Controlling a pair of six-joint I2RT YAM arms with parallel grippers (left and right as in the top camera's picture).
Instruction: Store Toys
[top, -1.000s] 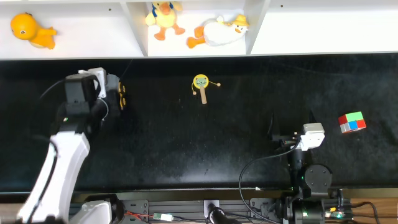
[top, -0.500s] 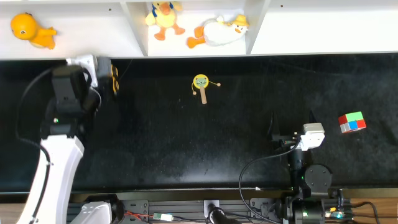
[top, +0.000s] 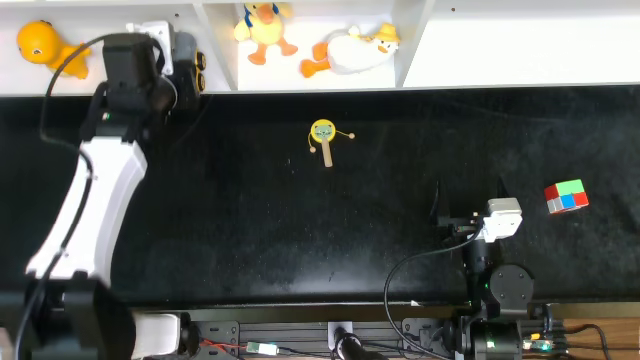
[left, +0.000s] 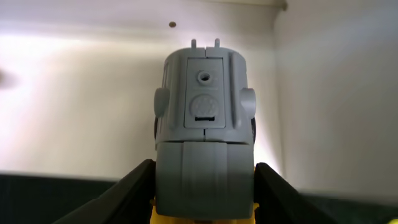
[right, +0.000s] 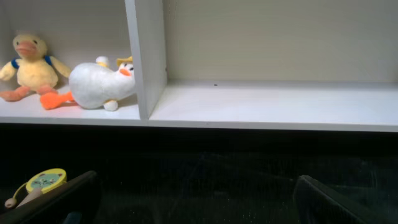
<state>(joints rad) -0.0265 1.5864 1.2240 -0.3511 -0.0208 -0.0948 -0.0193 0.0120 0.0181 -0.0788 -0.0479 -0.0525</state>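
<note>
Left tool (left: 204, 193) clamping boxy grey plastic toy (left: 205, 118)

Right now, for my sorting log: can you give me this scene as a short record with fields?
left fingers: shut on grey toy, facing the shelf's left bay
right fingers: open, holding nothing, high over the table
left bay: orange duck
middle bay: yellow duck, white duck
on table: rattle, cube
left to store: rattle, cube, grey toy
</note>
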